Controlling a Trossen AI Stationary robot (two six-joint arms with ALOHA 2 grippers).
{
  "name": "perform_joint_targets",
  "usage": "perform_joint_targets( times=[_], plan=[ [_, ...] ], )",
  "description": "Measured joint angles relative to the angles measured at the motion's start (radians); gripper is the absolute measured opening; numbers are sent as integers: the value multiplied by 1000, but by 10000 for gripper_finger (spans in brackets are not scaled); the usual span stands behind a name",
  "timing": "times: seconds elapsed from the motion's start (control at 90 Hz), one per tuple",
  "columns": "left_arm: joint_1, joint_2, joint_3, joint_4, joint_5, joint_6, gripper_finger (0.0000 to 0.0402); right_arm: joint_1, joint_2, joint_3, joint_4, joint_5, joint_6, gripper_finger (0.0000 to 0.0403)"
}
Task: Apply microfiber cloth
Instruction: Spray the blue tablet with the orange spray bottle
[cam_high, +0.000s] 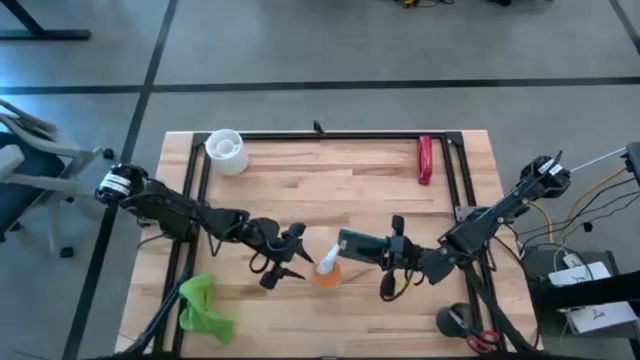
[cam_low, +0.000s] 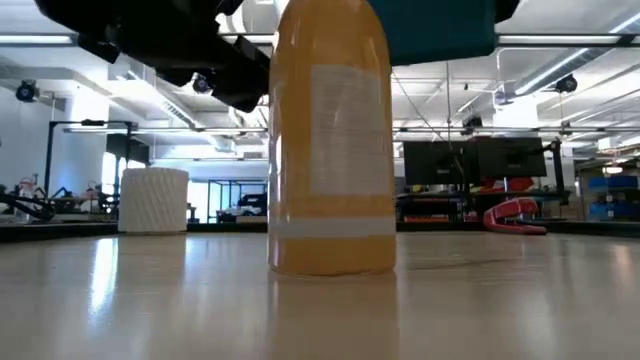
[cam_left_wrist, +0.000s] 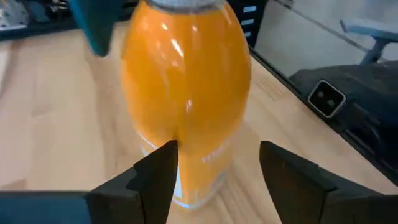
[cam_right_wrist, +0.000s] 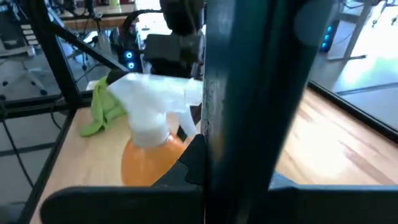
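The lime-green microfiber cloth lies crumpled at the table's near left corner, and no gripper touches it; it also shows in the right wrist view. An orange spray bottle with a white top stands upright near the table's near edge. My left gripper is open just left of the bottle, its fingers short of the bottle's sides. My right gripper is shut on a dark teal slab just right of the bottle's top. My right gripper pinches the dark slab between its two fingers at the slab's right end. The fingers come roughly level from the table's right. The slab is lifted clear of the table, and its free end reaches beside the bottle's white top.
A white ribbed cup stands at the far left. A red tool lies at the far right. A black frame runs along the table's far and side edges. Bare wood lies in the table's middle.
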Motion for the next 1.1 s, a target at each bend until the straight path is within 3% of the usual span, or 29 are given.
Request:
perform_joint_targets(
  times=[0.289, 0.467, 0.611, 0.933, 1.1],
  plan=[
    [-27, -80, 0, 1, 2, 24, 185, -26, 15, 0, -31, 3, 4, 3],
    [-5, -140, 1, 120, -20, 84, 191, -43, -14, 0, -119, 57, 46, 3],
    [17, -141, 1, 148, -20, 88, 232, -73, -34, 0, -211, 54, 93, 3],
    [61, -102, 1, 165, -20, 64, 367, -123, -87, 0, -327, 35, 144, 3],
    [61, -98, 5, 201, -20, 62, 397, -126, -82, 0, -329, 14, 147, 3]
  ],
)
